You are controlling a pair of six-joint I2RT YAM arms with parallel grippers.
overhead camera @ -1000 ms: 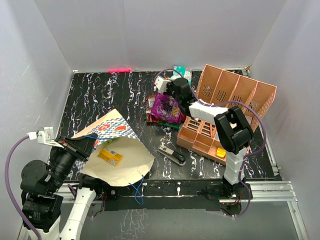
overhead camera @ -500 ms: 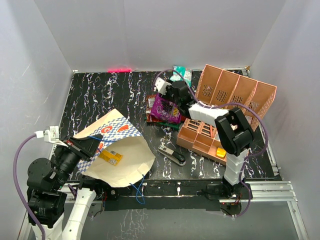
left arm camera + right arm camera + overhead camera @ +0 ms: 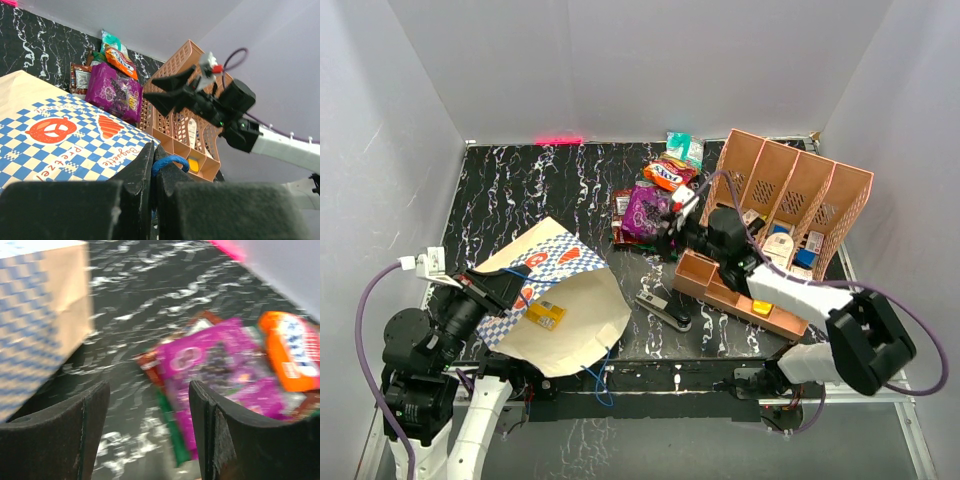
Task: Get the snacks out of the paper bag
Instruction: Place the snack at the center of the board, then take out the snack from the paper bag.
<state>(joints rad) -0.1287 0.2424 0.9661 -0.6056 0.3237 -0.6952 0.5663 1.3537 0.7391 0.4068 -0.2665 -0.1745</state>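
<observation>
**One yellow packet in the bag, right tool free to fetch it**

The large cream-white paper bag with a blue-and-white diamond band [image 3: 560, 260] lies on its side at the near left of the black white-veined worktop [image 3: 520, 190], its mouth turned towards the right. The left tool [image 3: 154, 161] is clamped on the bag's thin blue string handle [image 3: 170, 162], holding the upper edge lifted. A small yellow packet [image 3: 542, 315] lies flat inside on the lower wall, just within the mouth.

The other snacks are out, heaped at the far centre. They are a shiny purple packet [image 3: 645, 212], an orange packet [image 3: 665, 175], a teal-green packet [image 3: 685, 148] and a brownish-red one [image 3: 620, 205] partly under the purple. The right tool [image 3: 149, 387] hovers just beside this heap, between it and the salmon-pink plastic organiser [image 3: 790, 195]. Its fingers are apart and nothing is between them.

The step in hand looks like the gap between two picks, with one packet to go. The next move would take the right arm left and nearer, past the black stapler [image 3: 665, 310], into the held-open mouth. There the fingers would have to close on the crinkly packet alone, without pinching the paper beneath it or pulling against the left tool's hold.
</observation>
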